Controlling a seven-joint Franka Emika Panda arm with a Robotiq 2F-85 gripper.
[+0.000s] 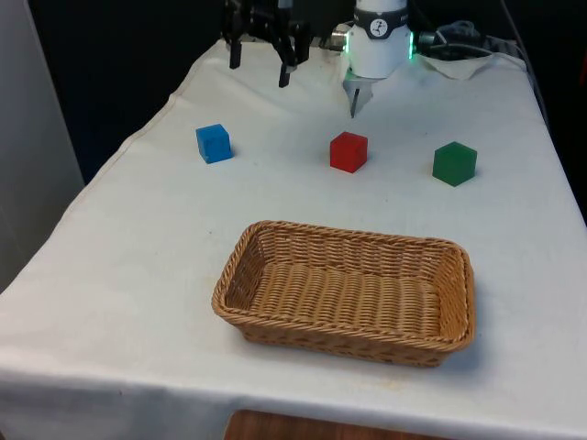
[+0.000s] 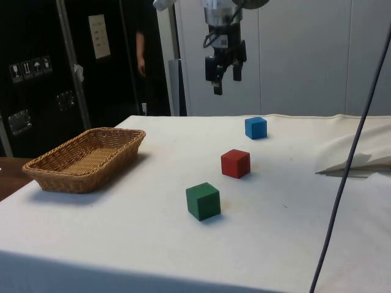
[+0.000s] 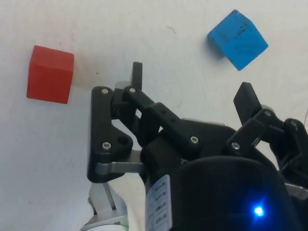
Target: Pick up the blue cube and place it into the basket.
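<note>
The blue cube (image 1: 214,143) (image 2: 256,127) (image 3: 237,39) sits on the white cloth, towards the front view's left and behind the basket. The wicker basket (image 1: 348,236) (image 2: 85,160) stands empty nearer the table's front edge. My gripper (image 1: 260,62) (image 2: 226,82) (image 3: 191,84) hangs open and holds nothing, well above the cloth near the row of cubes. It is a little to the basket's side of the blue cube and raised clear of it.
A red cube (image 1: 348,151) (image 2: 236,163) (image 3: 50,74) and a green cube (image 1: 454,163) (image 2: 203,201) stand in a row with the blue one. Bunched cloth (image 2: 354,160) and a hanging cable (image 2: 348,171) lie near the robot's base. A person's arm (image 2: 142,52) shows beyond the table.
</note>
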